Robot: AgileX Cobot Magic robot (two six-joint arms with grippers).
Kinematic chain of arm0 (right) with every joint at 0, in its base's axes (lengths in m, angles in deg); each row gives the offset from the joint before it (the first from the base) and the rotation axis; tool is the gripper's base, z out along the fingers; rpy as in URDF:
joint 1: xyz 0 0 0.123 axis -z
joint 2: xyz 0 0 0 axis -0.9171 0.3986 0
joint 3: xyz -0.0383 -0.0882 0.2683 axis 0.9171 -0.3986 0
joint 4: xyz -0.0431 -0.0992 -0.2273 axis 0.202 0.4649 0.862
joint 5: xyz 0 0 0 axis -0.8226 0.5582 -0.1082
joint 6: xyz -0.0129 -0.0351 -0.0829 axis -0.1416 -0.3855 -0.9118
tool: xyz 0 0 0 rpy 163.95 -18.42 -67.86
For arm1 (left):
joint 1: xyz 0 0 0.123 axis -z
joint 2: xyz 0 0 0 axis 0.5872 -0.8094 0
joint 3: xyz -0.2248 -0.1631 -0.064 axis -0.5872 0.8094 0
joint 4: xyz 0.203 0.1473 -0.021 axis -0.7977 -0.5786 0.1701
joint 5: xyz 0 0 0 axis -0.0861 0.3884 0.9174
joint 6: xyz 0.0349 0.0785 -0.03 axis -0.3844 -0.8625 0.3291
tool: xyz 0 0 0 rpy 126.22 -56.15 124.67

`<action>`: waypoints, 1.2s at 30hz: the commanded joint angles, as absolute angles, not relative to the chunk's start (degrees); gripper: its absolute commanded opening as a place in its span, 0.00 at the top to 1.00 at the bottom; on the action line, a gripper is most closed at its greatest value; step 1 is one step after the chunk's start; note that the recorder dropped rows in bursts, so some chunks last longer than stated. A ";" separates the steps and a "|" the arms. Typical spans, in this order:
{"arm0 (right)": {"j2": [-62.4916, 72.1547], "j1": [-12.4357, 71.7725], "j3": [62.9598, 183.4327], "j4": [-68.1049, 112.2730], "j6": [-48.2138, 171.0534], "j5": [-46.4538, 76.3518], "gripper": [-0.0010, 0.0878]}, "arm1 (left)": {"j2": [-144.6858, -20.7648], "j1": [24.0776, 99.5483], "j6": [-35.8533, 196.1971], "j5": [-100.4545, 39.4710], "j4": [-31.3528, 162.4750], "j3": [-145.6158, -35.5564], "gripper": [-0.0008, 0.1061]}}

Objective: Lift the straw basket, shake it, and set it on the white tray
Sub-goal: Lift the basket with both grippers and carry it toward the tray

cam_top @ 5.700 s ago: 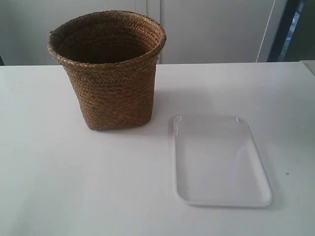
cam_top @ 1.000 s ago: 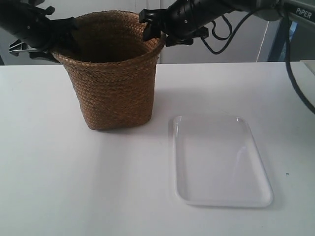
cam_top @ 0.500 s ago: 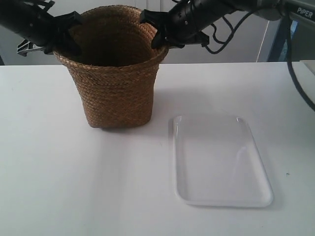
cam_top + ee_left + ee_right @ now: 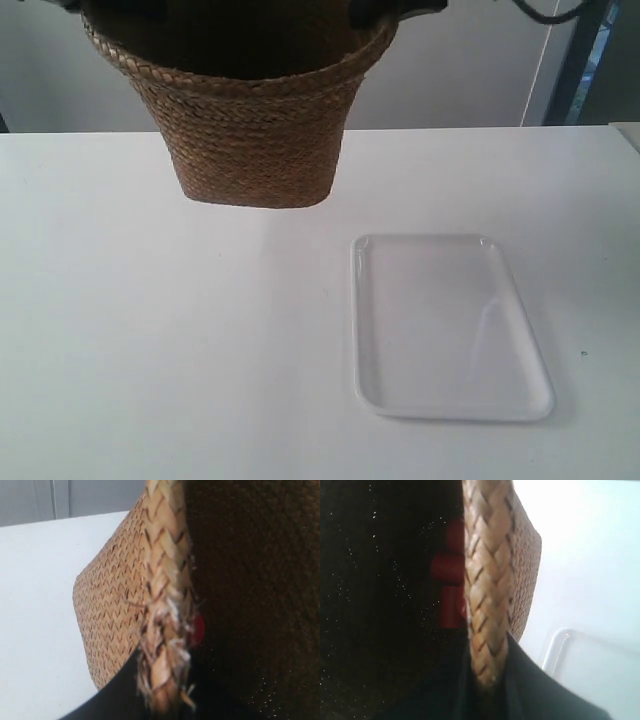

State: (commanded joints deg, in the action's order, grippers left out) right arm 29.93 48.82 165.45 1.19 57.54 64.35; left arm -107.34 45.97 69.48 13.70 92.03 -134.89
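The straw basket (image 4: pixel 255 130) hangs in the air above the back of the table, its braided rim partly cut off by the exterior view's top edge. My left gripper (image 4: pixel 165 690) is shut on the braided rim (image 4: pixel 162 595), one black finger outside and one inside. On the opposite side my right gripper (image 4: pixel 487 675) is shut on the rim (image 4: pixel 487 575) the same way. A dark bit of that arm (image 4: pixel 395 10) shows at the top. The white tray (image 4: pixel 450 330) lies flat on the table, nearer the camera than the basket and to its right; its corner (image 4: pixel 565 640) shows below the right gripper.
Something red (image 4: pixel 450 580) lies deep in the basket's dark inside, also showing as a red spot (image 4: pixel 198 630) in the left wrist view. The white table (image 4: pixel 150 350) stretches all round the tray. A grey wall and a dark blue post (image 4: pixel 590 60) stand behind.
Both grippers have carried the basket upward and slightly to the right; its base has left the table and the arms have risen almost out of the exterior view. The tray has not moved.
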 joint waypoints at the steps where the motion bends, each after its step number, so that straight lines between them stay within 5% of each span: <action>1: 27.83 48.18 163.28 2.31 58.46 63.22 0.99 | -106.41 46.60 69.48 13.55 91.63 -133.83 0.99; 18: -4.81 37.78 112.68 5.91 69.24 29.44 0.99 | -79.12 55.34 69.38 -5.86 93.67 -95.08 0.99; 30: -7.77 35.67 108.52 9.01 70.35 19.69 0.99 | -75.95 59.48 68.17 -22.10 95.17 -85.31 0.99; 36: -10.73 34.64 108.52 5.26 70.69 19.56 0.99 | -74.09 59.48 68.74 -16.21 98.98 -85.82 0.99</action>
State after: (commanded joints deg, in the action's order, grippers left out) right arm -10.73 34.64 108.52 5.26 70.69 19.56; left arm -74.09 59.48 68.75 -16.21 98.98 -85.82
